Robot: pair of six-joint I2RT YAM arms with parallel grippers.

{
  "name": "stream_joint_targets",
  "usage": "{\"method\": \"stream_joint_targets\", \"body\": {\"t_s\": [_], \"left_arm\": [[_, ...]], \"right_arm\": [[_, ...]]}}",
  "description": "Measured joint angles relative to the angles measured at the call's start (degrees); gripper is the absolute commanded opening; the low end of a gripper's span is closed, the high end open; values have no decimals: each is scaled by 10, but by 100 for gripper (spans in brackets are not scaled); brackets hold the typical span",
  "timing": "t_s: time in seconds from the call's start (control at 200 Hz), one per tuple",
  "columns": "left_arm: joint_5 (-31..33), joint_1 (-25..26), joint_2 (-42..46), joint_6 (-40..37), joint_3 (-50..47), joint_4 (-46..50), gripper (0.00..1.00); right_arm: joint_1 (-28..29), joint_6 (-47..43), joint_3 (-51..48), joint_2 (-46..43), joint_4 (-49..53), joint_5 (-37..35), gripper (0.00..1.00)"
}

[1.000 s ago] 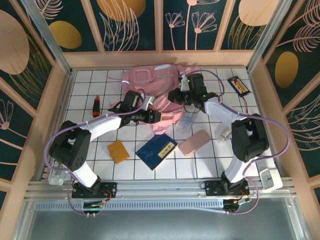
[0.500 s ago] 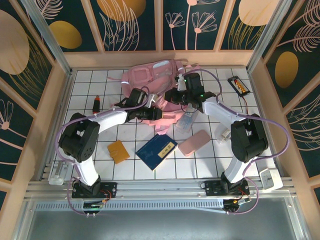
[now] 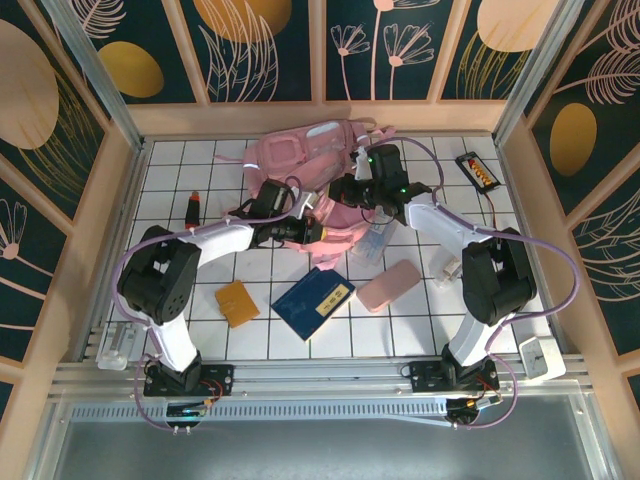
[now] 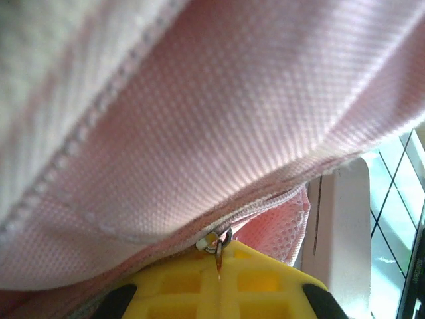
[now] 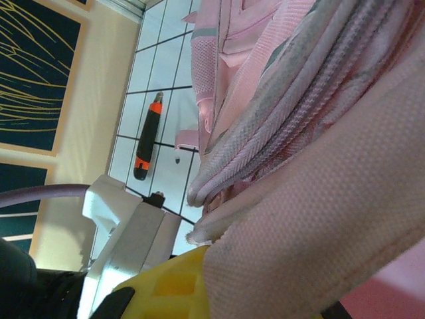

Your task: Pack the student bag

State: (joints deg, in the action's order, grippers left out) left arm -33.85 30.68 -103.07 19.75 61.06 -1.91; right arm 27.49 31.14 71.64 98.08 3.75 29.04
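The student bag (image 3: 300, 155), a big soft pink backpack, lies at the back middle of the tiled table. My left gripper (image 3: 318, 232) is at its near edge, shut on the metal zipper pull (image 4: 218, 243). In the left wrist view the yellow pads (image 4: 179, 282) meet under the pull and pink bag fabric (image 4: 219, 113) hangs above them. My right gripper (image 3: 345, 190) reaches in from the right and is shut on a fold of the bag's fabric (image 5: 319, 199), which covers its yellow pad (image 5: 169, 282).
In front of the bag lie a blue notebook (image 3: 313, 302), an orange card holder (image 3: 237, 302), a flat pink case (image 3: 388, 285) and a clear bottle (image 3: 372, 240). A black and orange tool (image 3: 193, 209) lies at the left. A small gadget (image 3: 476, 171) sits at the back right.
My left gripper moved right to the bag's near edge and shut on the zipper pull. The right gripper kept its hold and the bag shifted slightly toward the back.
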Motion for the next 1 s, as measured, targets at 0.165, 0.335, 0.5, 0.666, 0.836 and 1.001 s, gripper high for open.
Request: {"method": "stream_joint_targets", "body": {"t_s": [0.165, 0.335, 0.5, 0.666, 0.836, 1.001], "left_arm": [[-16, 0, 30, 4, -22, -24, 0], [-25, -4, 63, 31, -29, -47, 0], [-17, -7, 82, 42, -31, -51, 0], [-17, -8, 84, 50, -36, -52, 0], [-28, -9, 84, 52, -37, -56, 0], [-41, -10, 84, 45, -37, -56, 0]], "right_arm": [[-4, -17, 0, 0, 5, -14, 0], [-18, -37, -2, 0, 9, -19, 4], [-30, -57, -11, 0, 5, 23, 36], [-42, -139, -21, -1, 30, 109, 40], [-42, -329, -24, -15, 86, 152, 40], [-28, -486, -26, -25, 108, 140, 40]]}}
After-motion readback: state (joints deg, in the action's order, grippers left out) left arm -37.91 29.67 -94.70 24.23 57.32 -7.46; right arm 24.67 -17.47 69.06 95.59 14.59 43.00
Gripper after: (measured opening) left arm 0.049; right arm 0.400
